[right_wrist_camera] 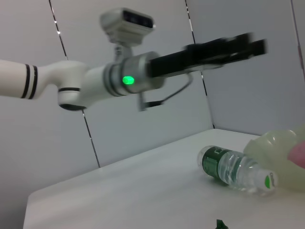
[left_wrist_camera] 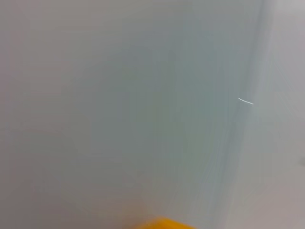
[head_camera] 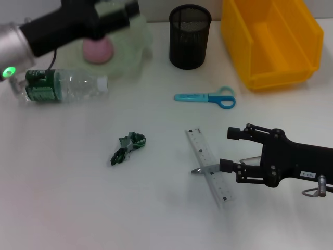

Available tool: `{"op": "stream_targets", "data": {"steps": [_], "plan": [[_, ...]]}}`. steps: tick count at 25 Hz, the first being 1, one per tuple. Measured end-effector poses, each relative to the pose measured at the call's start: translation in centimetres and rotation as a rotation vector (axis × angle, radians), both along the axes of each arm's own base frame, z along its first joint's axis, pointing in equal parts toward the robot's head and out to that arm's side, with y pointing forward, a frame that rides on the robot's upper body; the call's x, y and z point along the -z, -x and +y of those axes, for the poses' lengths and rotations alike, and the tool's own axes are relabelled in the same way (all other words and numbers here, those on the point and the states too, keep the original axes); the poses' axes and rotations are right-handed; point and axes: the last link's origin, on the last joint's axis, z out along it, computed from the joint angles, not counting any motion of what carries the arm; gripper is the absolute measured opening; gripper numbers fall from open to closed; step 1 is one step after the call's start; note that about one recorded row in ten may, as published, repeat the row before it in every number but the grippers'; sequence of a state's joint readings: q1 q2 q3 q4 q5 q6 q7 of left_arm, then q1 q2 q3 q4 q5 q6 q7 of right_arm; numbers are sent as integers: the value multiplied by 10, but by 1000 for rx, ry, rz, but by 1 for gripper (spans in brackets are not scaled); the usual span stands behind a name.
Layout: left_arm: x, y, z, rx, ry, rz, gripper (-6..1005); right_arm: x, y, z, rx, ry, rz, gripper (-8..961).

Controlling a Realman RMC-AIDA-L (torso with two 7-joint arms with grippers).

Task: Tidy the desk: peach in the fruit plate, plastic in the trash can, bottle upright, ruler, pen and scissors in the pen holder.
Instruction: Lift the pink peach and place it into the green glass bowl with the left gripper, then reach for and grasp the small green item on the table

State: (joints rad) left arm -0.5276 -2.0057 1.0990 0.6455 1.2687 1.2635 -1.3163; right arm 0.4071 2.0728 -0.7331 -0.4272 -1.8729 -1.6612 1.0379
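White desk (head_camera: 78, 208) all round, pen holder (head_camera: 190, 36) standing at the back. Just left of it, the peach (head_camera: 98, 50) sits in the fruit plate (head_camera: 136, 44) under the left gripper (head_camera: 117, 13); its fingers are apart. Trash can (head_camera: 270, 39) sits right, scissors (head_camera: 205, 97) in front, bottle (head_camera: 65, 86) lying front-left. Plastic (head_camera: 127, 147), ruler (head_camera: 210, 166) and pen (head_camera: 200, 170) lie nearer the front, right gripper (head_camera: 230, 150) spread open beside the ruler.

White arms, black end effectors, green indicator light (head_camera: 8, 72)
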Motion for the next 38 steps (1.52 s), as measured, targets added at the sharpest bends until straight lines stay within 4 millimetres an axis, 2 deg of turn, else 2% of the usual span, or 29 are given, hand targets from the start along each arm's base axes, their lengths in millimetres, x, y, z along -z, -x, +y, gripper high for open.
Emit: {"op": "stream_targets", "data": {"steps": [1, 2, 6, 9, 10, 15, 16, 18, 38], "plan": [[-4, 3, -16, 41, 92, 26, 812, -1, -1, -1, 2, -2, -3, 813], [-4, 3, -16, 41, 92, 26, 815, -1, -1, -1, 2, -2, -3, 813], [-4, 20, -39, 37, 243, 103, 812, -3, -4, -2, 6, -6, -7, 813], [1, 27, -46, 28, 292, 149, 810, -3, -5, -3, 10, -8, -8, 813], [8, 35, -51, 18, 330, 211, 809, -4, -6, -3, 11, -10, -9, 813], [20, 46, -54, 1, 364, 307, 805, -7, -8, -2, 12, -14, -16, 813], [31, 53, -55, -13, 391, 387, 804, -8, -8, -2, 11, -15, -17, 813], [35, 56, -57, -14, 403, 416, 802, -8, -8, -1, 10, -15, -18, 813], [64, 57, -54, -22, 417, 553, 786, -10, -10, -2, 18, -14, -19, 814]]}}
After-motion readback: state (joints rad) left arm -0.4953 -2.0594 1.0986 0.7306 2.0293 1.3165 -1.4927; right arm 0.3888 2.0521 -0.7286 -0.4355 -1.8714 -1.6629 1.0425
